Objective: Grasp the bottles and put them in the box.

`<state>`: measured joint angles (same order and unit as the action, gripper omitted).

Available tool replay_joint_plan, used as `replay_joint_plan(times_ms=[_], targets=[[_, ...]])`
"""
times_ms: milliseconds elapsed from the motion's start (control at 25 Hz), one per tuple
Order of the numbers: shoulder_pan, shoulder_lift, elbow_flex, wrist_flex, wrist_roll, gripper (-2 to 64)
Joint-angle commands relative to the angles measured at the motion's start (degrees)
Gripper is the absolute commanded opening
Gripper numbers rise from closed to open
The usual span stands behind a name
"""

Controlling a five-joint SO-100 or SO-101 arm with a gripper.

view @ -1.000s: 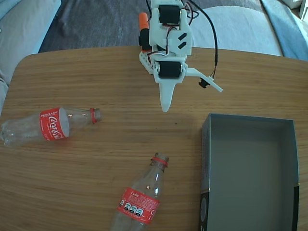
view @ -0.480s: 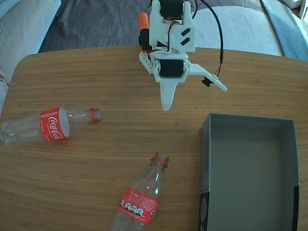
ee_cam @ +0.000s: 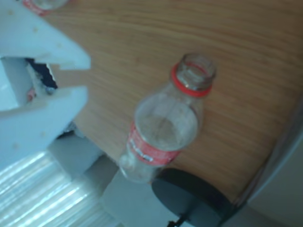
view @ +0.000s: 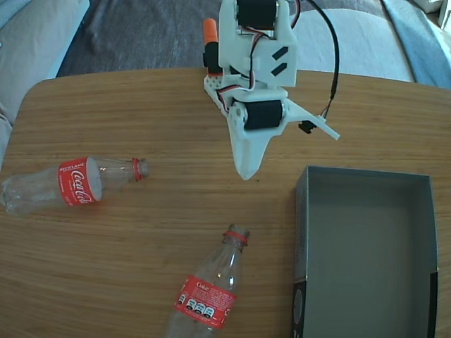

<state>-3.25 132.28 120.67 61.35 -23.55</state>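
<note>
Two clear bottles with red labels lie on the wooden table. One bottle (view: 74, 182) is at the left in the fixed view, neck pointing right. The other bottle (view: 211, 289) lies at the bottom centre, its open neck pointing up toward the arm; the wrist view shows this bottle (ee_cam: 163, 127) right of the fingers. The dark grey-blue box (view: 366, 239) stands empty at the right. My white gripper (view: 290, 155) hangs shut above the table's middle, between the bottles and the box, touching nothing. In the wrist view the gripper (ee_cam: 87, 75) holds nothing.
The arm's base (view: 215, 77) with an orange part (view: 209, 32) stands at the table's far edge. Grey cushions (view: 35, 35) lie beyond the table. The lower bottle's body runs past the fixed view's bottom edge. Bare wood separates the bottles and the box.
The arm has leaned forward, bringing the gripper a little nearer in the fixed view. Its side finger has swung slightly outward. Bottles and box stay put.
</note>
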Motion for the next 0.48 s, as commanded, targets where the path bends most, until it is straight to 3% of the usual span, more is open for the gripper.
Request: replay_joint_plan(times_ms=[0, 160, 440], targets=[[0.0, -3.0, -5.5, 0.3, -5.0, 0.5], [0.3, -5.4, -8.3, 1.2, -12.8, 0.5], [0.4, -9.1, -12.9, 10.7, -30.4, 0.5]])
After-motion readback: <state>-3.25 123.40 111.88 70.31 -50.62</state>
